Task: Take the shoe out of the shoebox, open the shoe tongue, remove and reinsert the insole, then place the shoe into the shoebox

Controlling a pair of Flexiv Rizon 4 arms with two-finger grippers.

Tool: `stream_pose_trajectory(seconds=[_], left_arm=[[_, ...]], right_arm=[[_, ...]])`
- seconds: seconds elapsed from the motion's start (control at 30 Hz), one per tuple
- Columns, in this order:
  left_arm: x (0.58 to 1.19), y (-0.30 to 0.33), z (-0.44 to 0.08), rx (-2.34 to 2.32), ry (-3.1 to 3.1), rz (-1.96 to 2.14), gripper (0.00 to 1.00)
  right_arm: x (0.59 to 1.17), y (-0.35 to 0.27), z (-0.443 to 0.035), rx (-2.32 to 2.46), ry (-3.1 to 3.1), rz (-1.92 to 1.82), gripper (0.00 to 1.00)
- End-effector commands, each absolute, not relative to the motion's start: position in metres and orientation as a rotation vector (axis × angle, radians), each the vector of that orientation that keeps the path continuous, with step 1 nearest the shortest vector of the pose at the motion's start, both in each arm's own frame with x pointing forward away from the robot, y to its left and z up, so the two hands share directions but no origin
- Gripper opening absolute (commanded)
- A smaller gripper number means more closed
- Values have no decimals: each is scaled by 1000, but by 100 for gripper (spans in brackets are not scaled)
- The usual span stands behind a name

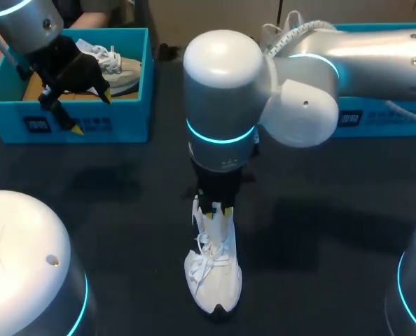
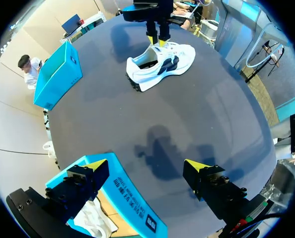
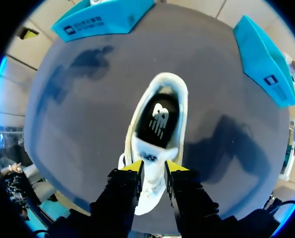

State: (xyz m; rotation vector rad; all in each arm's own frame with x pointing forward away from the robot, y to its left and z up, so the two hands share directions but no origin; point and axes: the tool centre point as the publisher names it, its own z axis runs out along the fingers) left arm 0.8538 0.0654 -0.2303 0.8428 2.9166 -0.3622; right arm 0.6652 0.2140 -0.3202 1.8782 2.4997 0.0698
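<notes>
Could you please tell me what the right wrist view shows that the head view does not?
Only the right wrist view: the dark insole inside the shoe. Only the head view: the open left hand above a box holding a second shoe. Both: the white shoe on the table, its tongue pinched in the right hand.

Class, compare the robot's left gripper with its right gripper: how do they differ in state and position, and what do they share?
The left gripper holds its fingers wide apart and empty; the right gripper is shut on the tongue of the white lace-up sneaker. The left gripper hangs over the turquoise cardboard shoebox; the right gripper is over the middle of the dark table. Both are black with yellow tips.
</notes>
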Motion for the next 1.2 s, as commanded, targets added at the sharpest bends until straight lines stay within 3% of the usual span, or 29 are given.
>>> stream_pose_trajectory(seconds=[0.03, 0.3, 0.5, 0.53, 0.57, 0.73, 1.2], left_arm=[[853, 66, -230, 843, 2915, -359, 100], [853, 66, -230, 843, 2915, -359, 100], [853, 66, -230, 843, 2915, -359, 100], [853, 66, -230, 843, 2915, -359, 100], [853, 66, -230, 843, 2915, -359, 100], [853, 66, -230, 843, 2915, -359, 100], [853, 66, -230, 843, 2915, -359, 100]], right_arm=[[679, 212, -343, 1883, 2563, 98, 28], [670, 213, -311, 1759, 2622, 102, 29], [675, 205, -290, 1326, 2912, 58, 50], [677, 204, -288, 1228, 2960, 58, 82], [678, 203, -285, 1146, 2985, 50, 100], [685, 193, -274, 392, 3246, 204, 100], [703, 211, -278, 264, 3226, 132, 100]])
